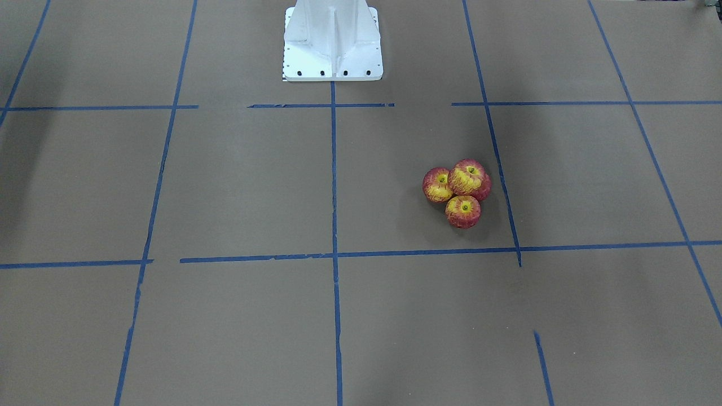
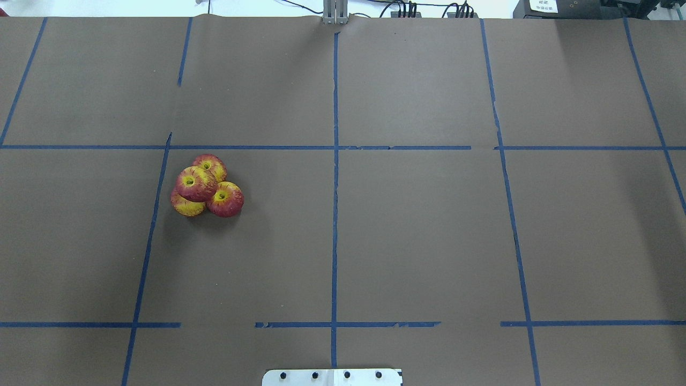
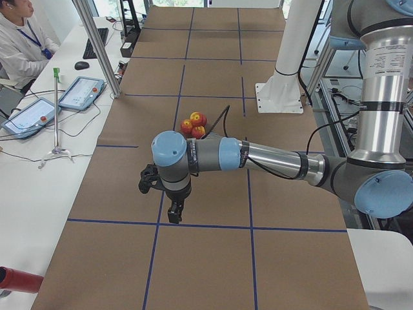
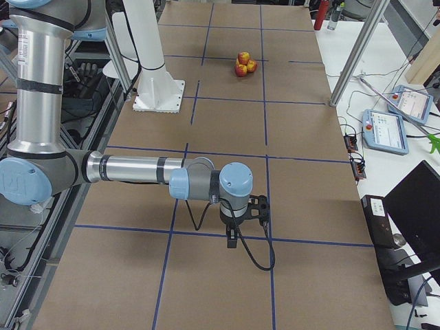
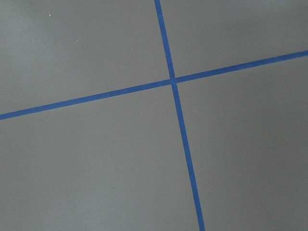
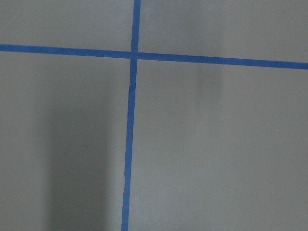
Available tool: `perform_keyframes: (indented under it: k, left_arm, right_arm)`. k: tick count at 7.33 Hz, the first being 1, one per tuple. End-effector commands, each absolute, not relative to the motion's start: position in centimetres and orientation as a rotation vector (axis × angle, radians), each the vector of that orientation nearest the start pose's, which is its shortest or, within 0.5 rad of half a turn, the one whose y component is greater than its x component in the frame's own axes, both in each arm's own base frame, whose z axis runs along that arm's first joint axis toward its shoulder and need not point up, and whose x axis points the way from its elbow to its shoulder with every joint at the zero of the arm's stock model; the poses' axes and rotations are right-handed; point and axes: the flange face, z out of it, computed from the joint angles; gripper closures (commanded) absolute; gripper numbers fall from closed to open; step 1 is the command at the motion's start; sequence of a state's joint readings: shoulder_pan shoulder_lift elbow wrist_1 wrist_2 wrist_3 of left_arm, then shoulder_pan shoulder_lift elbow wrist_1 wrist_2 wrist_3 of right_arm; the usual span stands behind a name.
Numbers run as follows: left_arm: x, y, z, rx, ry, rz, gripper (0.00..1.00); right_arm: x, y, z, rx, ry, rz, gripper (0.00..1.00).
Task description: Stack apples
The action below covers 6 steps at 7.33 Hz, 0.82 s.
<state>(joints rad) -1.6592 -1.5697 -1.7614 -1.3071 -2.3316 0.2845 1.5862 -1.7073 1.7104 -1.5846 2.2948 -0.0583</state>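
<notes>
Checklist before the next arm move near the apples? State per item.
1. Small round red-and-yellow top apple rests on three matching base apples: ok.
2. The base apples touch in a tight cluster: ok.
3. Stack clear of left gripper: ok.
4. Stack clear of right gripper: ok.
5. Either gripper open or shut: cannot tell.
6. Wrist views show apples: not ok, only brown paper table and blue tape lines.

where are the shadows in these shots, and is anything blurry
Overhead exterior: apples sharp, faint shadow beside them. Exterior front-facing: soft dark patch on the table at the view's left edge. Right wrist-mounted: broad blurred shadow band left of the tape line.
</notes>
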Motion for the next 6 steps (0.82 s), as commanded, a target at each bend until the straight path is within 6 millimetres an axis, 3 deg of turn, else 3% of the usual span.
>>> perform_keyframes:
  k: [1,3,6]
  left_arm:
    - [-10.6,-47.1,60.5,0.086,0.759,0.165,0.0]
    - [-10.6,-47.2,61.0,0.081,0.758,0.161,0.0]
    - [-10.7,-47.7,59.2,0.115,0.754,0.176,0.0]
  right_arm:
    - [7.4,-43.2,65.8,0.016,-0.724,-0.037,0.0]
    - [7.4,-43.2,65.8,0.016,-0.724,-0.037,0.0]
    - [7.4,-43.2,65.8,0.016,-0.724,-0.037,0.0]
